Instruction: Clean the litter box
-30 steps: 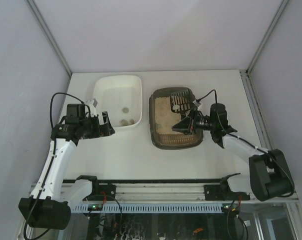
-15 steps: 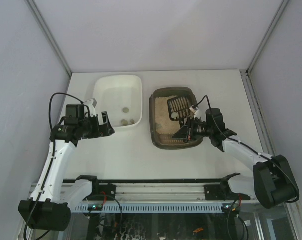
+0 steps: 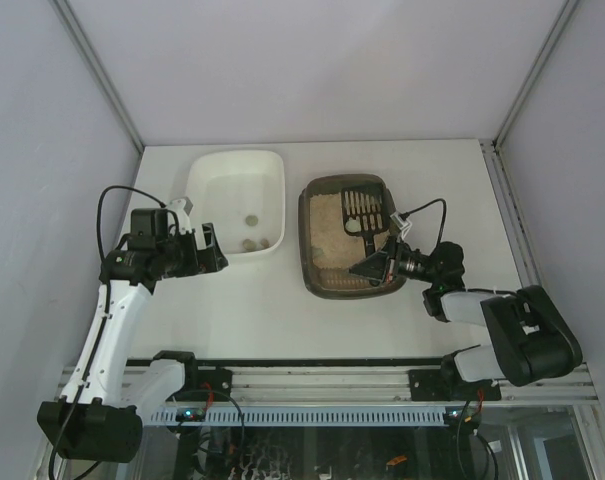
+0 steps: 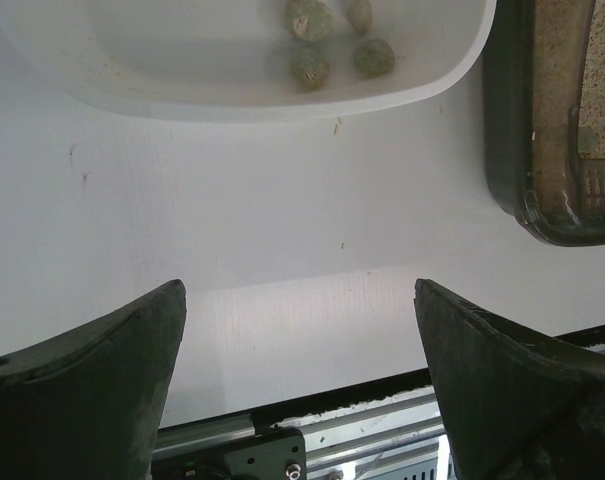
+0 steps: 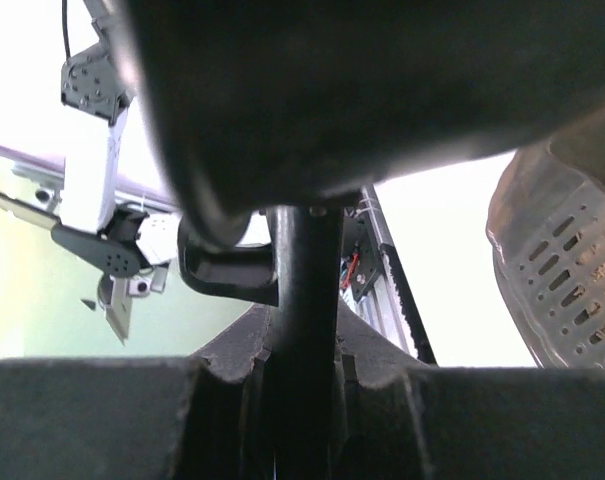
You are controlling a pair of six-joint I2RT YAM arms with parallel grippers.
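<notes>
The dark grey-brown litter box [image 3: 305, 232] holds beige litter and sits right of centre. A black slotted scoop [image 3: 362, 209] lies over its far part, the handle running back to my right gripper [image 3: 378, 264], which is shut on it above the box's near right corner. In the right wrist view the handle [image 5: 302, 290] stands clamped between the fingers and the box's slotted corner shows at the right. My left gripper [image 3: 210, 250] is open and empty over the table, near the white tray. The box's near corner shows in the left wrist view [image 4: 542, 120].
The white tray [image 3: 204, 190] sits left of the litter box and holds several greenish clumps [image 3: 248, 243], which also show in the left wrist view [image 4: 309, 66]. The table's near edge and the black rail [image 4: 312, 400] lie just below the left gripper [image 4: 300, 380].
My right arm has folded down and drawn back toward the near right, and the scoop has swung and shifted a little over the litter. The left arm has not moved.
</notes>
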